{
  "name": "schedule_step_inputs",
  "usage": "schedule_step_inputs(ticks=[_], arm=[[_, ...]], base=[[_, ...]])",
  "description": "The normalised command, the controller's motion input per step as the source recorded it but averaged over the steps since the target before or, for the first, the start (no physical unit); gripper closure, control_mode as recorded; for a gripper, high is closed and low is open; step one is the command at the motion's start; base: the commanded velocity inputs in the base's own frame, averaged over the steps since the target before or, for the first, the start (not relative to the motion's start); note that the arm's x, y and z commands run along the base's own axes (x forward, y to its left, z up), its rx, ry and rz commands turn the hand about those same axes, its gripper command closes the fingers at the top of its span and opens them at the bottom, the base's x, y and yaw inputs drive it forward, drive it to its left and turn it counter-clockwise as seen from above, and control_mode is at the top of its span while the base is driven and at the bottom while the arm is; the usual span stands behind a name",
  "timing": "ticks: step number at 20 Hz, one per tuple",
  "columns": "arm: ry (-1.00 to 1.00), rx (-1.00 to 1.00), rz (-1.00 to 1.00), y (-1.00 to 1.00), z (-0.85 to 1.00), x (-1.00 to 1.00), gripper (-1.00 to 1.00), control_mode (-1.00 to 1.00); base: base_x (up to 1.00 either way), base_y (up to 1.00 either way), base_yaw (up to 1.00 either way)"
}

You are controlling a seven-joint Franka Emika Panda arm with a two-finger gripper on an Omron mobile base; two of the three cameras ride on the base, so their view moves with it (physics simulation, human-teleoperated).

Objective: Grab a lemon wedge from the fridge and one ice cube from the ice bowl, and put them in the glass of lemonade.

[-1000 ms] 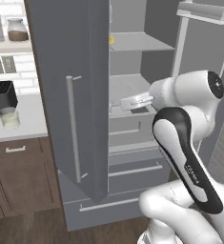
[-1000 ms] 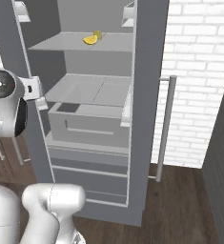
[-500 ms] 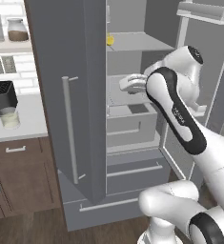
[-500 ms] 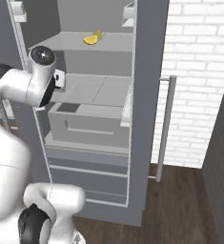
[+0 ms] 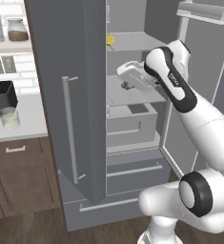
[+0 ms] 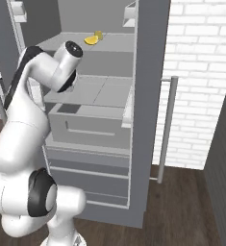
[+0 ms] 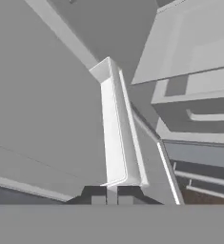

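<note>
A short white marking runs along the arm's dark forearm band, too small to read. The gripper (image 7: 111, 196) sits inside the matte grey fridge (image 5: 80, 95), its two dark tips nearly together with only a sliver between, grasping nothing. The small yellow lemon wedge (image 6: 91, 40) lies on the upper shelf. The glass of lemonade (image 5: 10, 117), a short clear tumbler, stands on the pale counter (image 5: 30, 119).
</note>
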Motion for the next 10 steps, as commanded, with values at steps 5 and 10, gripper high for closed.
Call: schedule_step_inputs(ticks=[5, 10], arm=[[0.0, 0.31, 0.06, 0.19, -0.13, 0.35, -1.0, -1.0], [0.08, 0.26, 0.2, 0.37, 0.11, 0.02, -1.0, -1.0]], base=[[0.0, 0.0, 0.0], [0.0, 0.0, 0.0]])
